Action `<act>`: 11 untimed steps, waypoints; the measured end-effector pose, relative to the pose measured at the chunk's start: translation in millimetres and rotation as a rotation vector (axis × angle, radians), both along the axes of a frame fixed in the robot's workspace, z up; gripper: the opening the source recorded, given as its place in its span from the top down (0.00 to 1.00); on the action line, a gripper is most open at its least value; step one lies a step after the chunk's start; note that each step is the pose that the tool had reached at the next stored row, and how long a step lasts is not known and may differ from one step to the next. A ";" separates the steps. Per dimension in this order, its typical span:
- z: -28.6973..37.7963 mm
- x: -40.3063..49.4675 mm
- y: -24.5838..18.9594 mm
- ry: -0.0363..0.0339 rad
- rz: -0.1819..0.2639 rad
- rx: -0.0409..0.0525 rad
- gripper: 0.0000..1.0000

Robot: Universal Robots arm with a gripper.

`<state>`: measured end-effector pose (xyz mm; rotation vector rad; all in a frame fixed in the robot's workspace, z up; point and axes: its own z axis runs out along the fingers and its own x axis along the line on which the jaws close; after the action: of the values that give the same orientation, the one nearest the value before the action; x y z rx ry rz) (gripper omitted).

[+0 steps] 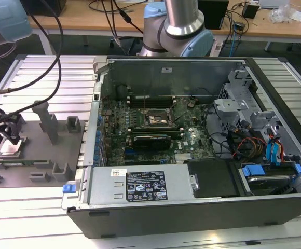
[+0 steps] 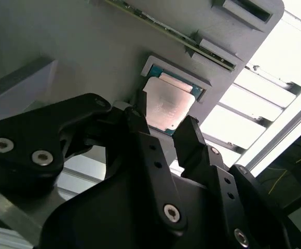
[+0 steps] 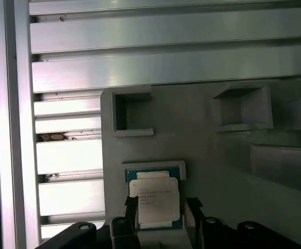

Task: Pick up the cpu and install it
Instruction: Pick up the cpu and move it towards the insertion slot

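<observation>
Cradling the cpu [image 3: 154, 202], a grey fixture [image 3: 202, 150] tops the slatted table [image 3: 166, 62].

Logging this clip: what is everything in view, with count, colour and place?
cpu: one, silvery top, in a pocket of the fixture plate, beneath the claw.
fixture plate: one, grey, with raised blocks, on the exterior view's left.
computer case: one, dark, open, centre to the exterior view's right.
motherboard: one, green, inside the case.
table: one, silver, slatted, under everything.
arm: one, silver and light blue, behind the case.
claw: one, black, at the cpu.
</observation>
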<state>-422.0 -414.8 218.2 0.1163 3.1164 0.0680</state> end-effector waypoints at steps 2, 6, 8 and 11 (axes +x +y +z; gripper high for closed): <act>0.0 0.0 0.0 0.0000 0.000 -0.0001 0.52; -0.5 0.0 0.1 -0.0001 0.022 -0.0001 0.52; -0.8 0.0 0.0 0.0000 0.039 -0.0002 0.52; -0.8 0.0 0.0 0.0000 0.039 -0.0002 0.52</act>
<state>-422.0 -414.8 217.4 0.0551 3.1189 0.0684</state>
